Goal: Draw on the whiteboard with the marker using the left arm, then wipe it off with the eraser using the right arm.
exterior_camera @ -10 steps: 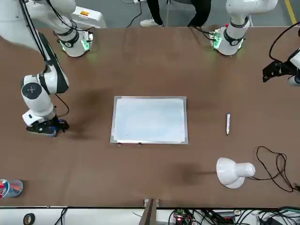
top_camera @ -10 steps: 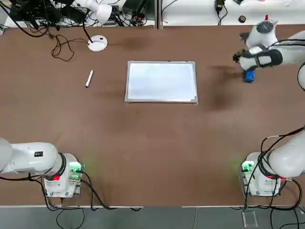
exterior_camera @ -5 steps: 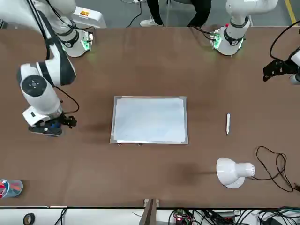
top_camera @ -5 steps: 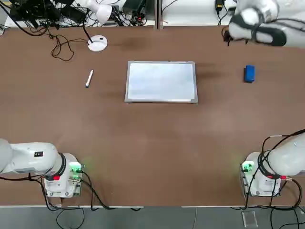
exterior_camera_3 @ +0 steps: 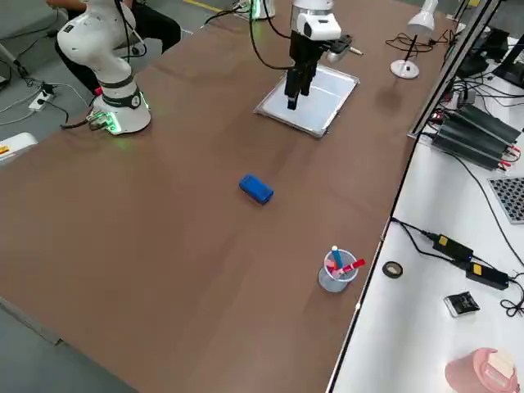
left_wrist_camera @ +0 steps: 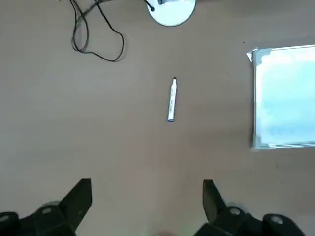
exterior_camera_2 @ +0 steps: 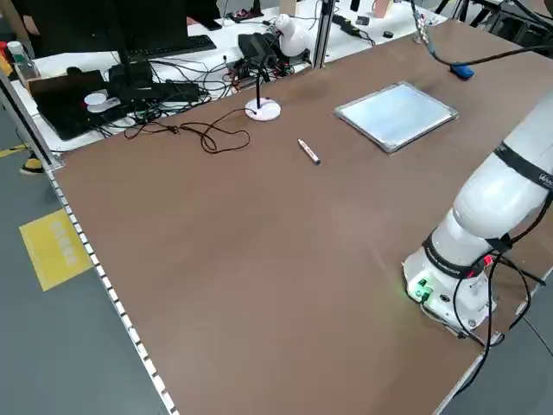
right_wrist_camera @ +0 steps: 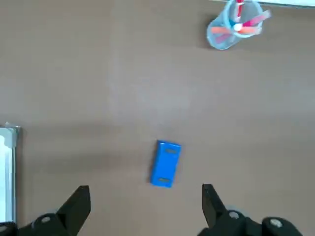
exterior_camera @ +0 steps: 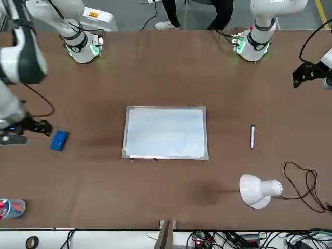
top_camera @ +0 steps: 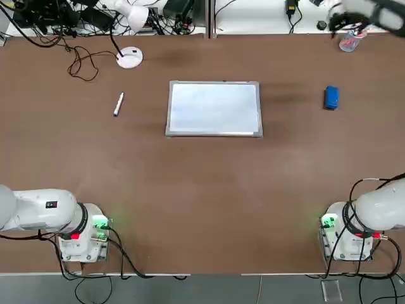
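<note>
Right gripper (right_wrist_camera: 142,209): raised over the table, fingers spread wide, empty. Eraser (right_wrist_camera: 165,163) lies flat on the table below it, just ahead of the fingertips, apart from them. Clear cup (right_wrist_camera: 235,24) of pens farther off beyond the eraser. Whiteboard (top_camera: 214,108) well off to the side, surface blank.

Left gripper (left_wrist_camera: 145,206): also high, fingers wide apart, holding nothing. Marker (left_wrist_camera: 171,99) lies on the table beneath and ahead of it, untouched.
</note>
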